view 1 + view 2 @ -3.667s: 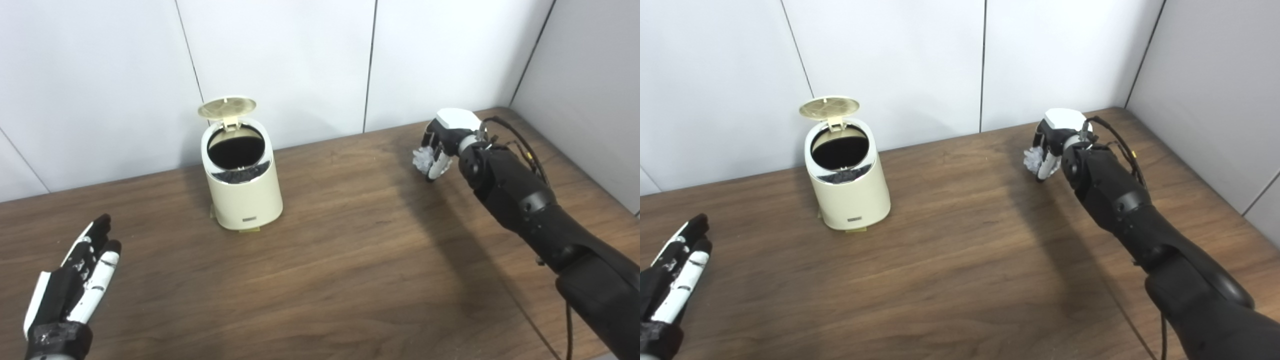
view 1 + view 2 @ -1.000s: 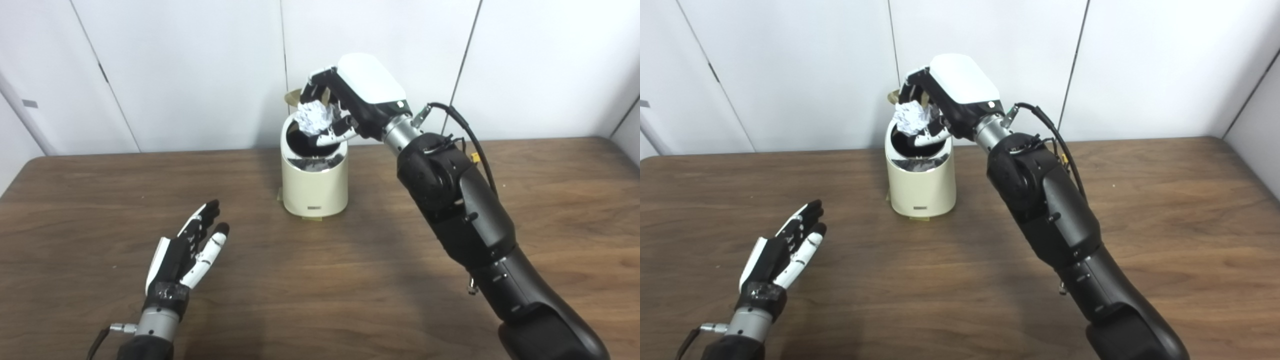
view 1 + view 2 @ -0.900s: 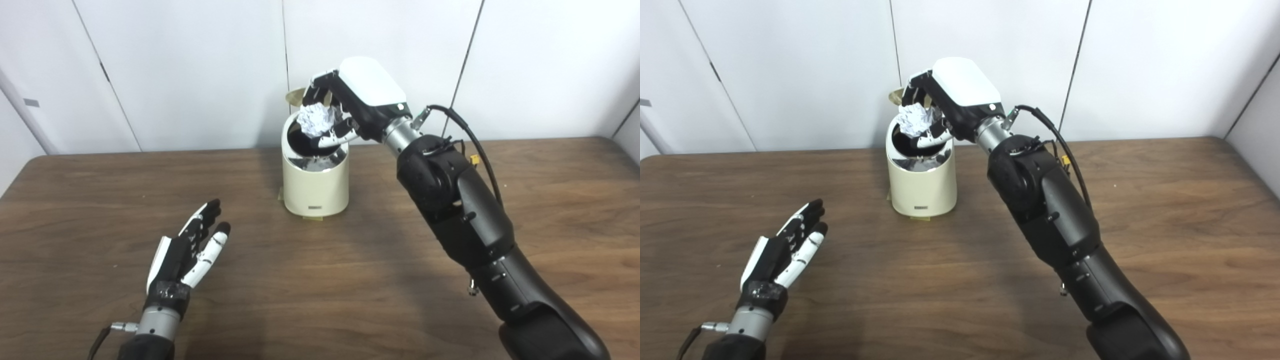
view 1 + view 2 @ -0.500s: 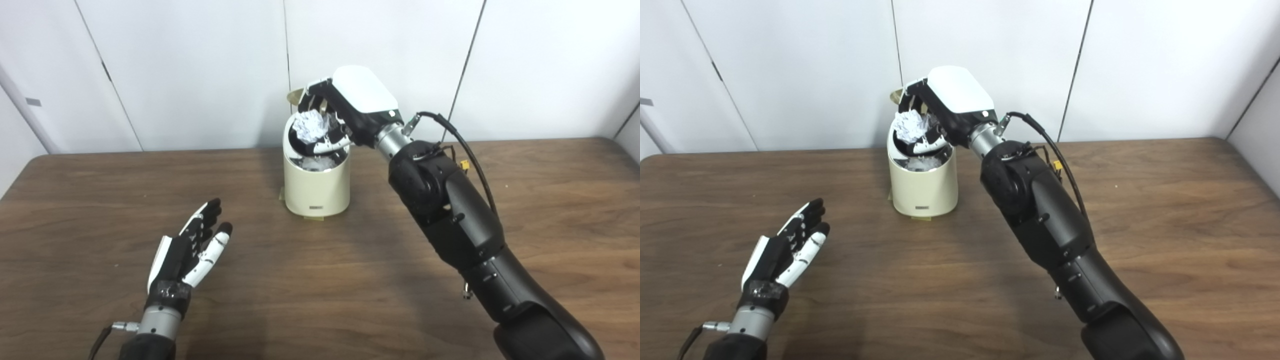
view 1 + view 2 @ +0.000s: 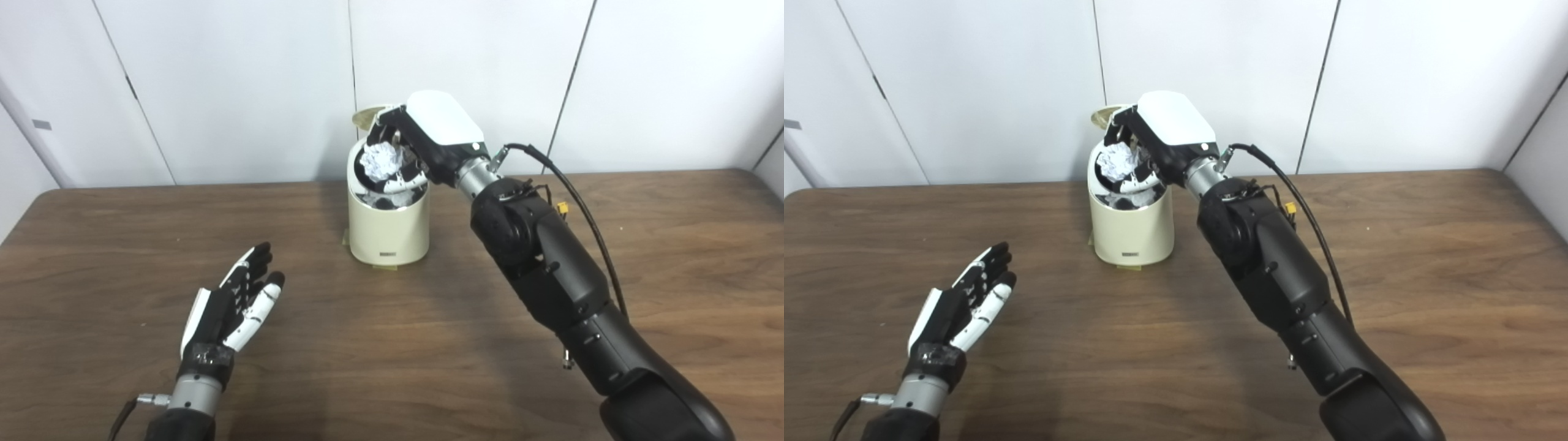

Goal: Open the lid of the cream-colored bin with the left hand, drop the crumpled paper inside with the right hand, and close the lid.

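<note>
Since 0.5 s ago the right hand has lowered, grasping the crumpled white paper ball at the mouth of the cream-coloured cylindrical bin; its round lid stands raised. The left hand is held open above the brown wooden table.

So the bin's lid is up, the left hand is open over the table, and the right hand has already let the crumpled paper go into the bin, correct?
Not quite. The lid is up and the left hand is open over the table, but the right hand is shut on the crumpled paper, holding it at the mouth of the cream-colored bin. The left eye view shows this.
</note>
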Robot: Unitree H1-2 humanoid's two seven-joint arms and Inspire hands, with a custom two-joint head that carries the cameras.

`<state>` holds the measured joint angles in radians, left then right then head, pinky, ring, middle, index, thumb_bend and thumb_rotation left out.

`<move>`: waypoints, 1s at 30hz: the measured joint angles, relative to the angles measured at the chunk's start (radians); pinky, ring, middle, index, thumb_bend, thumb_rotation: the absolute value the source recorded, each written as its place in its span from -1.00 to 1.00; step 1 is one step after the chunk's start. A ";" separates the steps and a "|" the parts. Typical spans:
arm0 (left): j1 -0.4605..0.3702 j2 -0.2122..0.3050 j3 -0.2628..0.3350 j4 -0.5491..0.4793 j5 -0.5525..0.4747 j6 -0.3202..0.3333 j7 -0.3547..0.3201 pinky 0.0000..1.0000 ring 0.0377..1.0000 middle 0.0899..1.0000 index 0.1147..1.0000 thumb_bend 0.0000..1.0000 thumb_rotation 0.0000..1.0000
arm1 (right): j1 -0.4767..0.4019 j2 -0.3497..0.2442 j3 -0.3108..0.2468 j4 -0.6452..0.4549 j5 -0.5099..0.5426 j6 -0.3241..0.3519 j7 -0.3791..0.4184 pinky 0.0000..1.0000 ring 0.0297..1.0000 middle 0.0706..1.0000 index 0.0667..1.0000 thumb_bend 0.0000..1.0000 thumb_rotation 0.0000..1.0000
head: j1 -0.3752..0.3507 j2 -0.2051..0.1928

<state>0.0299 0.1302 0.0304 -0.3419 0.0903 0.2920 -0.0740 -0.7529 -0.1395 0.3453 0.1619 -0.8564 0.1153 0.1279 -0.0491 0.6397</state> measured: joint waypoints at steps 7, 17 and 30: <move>0.000 0.000 0.000 -0.003 -0.002 0.000 0.000 0.85 0.88 0.83 0.92 0.01 0.18 | 0.000 0.000 0.000 0.024 0.003 -0.002 -0.020 -0.40 -0.23 -0.02 -0.06 -0.01 -1.00 | 0.000 0.002; 0.001 -0.001 0.004 -0.005 -0.005 0.000 0.000 0.85 0.88 0.84 0.91 0.02 0.17 | 0.000 -0.007 0.014 0.056 -0.006 -0.003 -0.058 -0.27 -0.22 -0.03 0.02 -0.01 -1.00 | -0.003 0.003; 0.001 -0.003 0.004 -0.005 -0.010 -0.001 0.000 0.85 0.87 0.84 0.92 0.00 0.19 | 0.000 -0.018 0.045 0.034 -0.052 0.037 -0.028 -0.15 0.12 0.37 -0.08 0.05 -0.72 | 0.000 0.003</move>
<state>0.0310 0.1271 0.0341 -0.3468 0.0807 0.2910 -0.0744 -0.7526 -0.1580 0.3901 0.1961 -0.9084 0.1527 0.1003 -0.0491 0.6427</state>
